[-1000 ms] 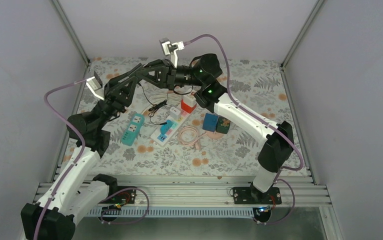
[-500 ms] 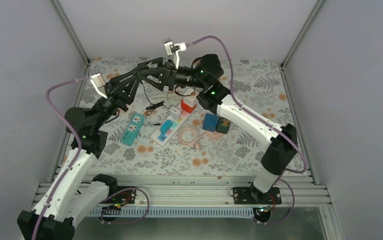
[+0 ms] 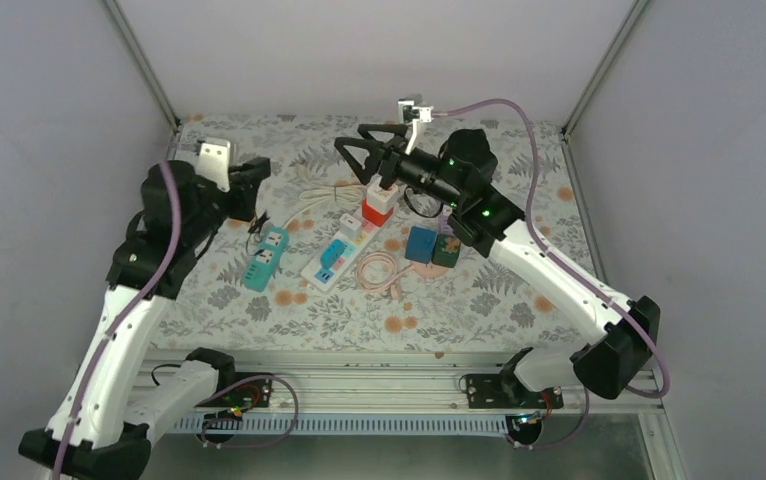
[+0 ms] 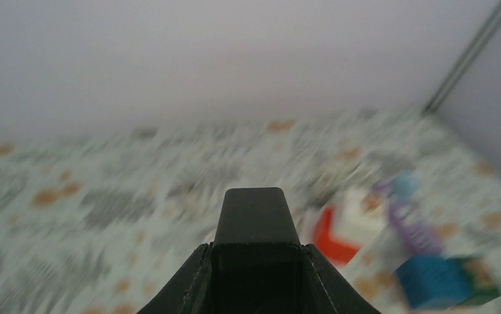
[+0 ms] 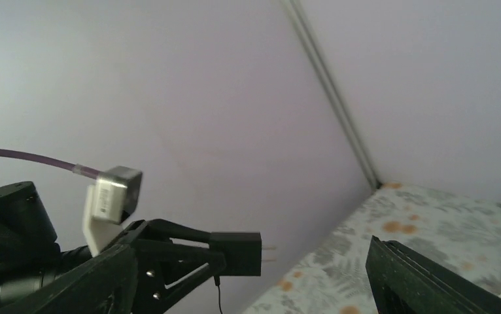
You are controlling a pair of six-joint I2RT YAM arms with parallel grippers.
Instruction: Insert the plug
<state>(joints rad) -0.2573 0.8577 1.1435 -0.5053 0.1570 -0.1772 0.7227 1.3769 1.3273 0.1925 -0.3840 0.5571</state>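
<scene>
Clamped in the left jaws (image 5: 216, 252): a black plug (image 5: 238, 254), gripped from behind around its boxy body, the jaws narrowed right down onto it. Past the fingertips, two metal prongs (image 5: 269, 252), level and pointing away from the wrist. From the left wrist camera, only the plug's dark back end, squarely between the two fingers (image 4: 189, 278) and filling the gap. Held up in the air over the rear left of the worktop (image 3: 519, 290), off the floral cloth, with a thin black cord (image 5: 219, 297) dangling below.

Spread wide and holding nothing: the right jaws (image 3: 351, 138), raised above the back middle of the worktop and facing the left arm. Well apart from the plug, no contact. Seen from the right wrist, the plug far off, framed between the two splayed fingers (image 5: 424, 278).

Down on the worktop, between the arms: a white power strip (image 3: 337, 250) lying slantwise, near a teal power strip (image 3: 266, 258) on its left. At the white strip's far end, a red and white block (image 3: 378, 205). To the right, a blue cube (image 3: 420, 243) touching a green cube (image 3: 447, 250). In front of them, a loose pink cable coil (image 3: 379, 272). Behind the strips, a white cord (image 3: 309, 200) in loops.
</scene>
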